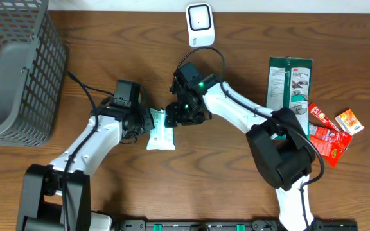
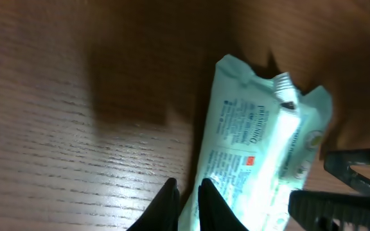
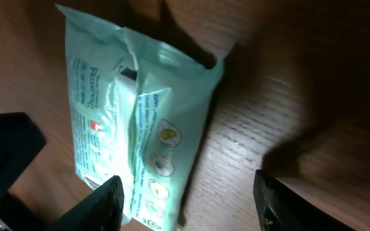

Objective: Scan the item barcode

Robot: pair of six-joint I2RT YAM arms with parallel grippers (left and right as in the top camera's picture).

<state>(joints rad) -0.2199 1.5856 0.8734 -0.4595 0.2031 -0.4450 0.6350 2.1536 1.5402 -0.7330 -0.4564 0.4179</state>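
The item is a pale green and white soft packet (image 1: 161, 131) lying flat on the wooden table, its printed side up; I cannot pick out a barcode on it. A white scanner (image 1: 199, 24) stands at the table's far edge. My left gripper (image 1: 148, 123) is at the packet's left edge. In the left wrist view its gripper (image 2: 190, 202) has its fingers pinched nearly together on the rim of the packet (image 2: 262, 154). My right gripper (image 1: 178, 114) hovers over the packet's right end. In the right wrist view this gripper (image 3: 191, 205) stands open, wide across the packet (image 3: 140, 109).
A grey wire basket (image 1: 15, 70) fills the far left corner. To the right lie a green package (image 1: 290, 86), red packets (image 1: 326, 138) and a small orange packet (image 1: 350, 120). The two arms meet close together over the packet.
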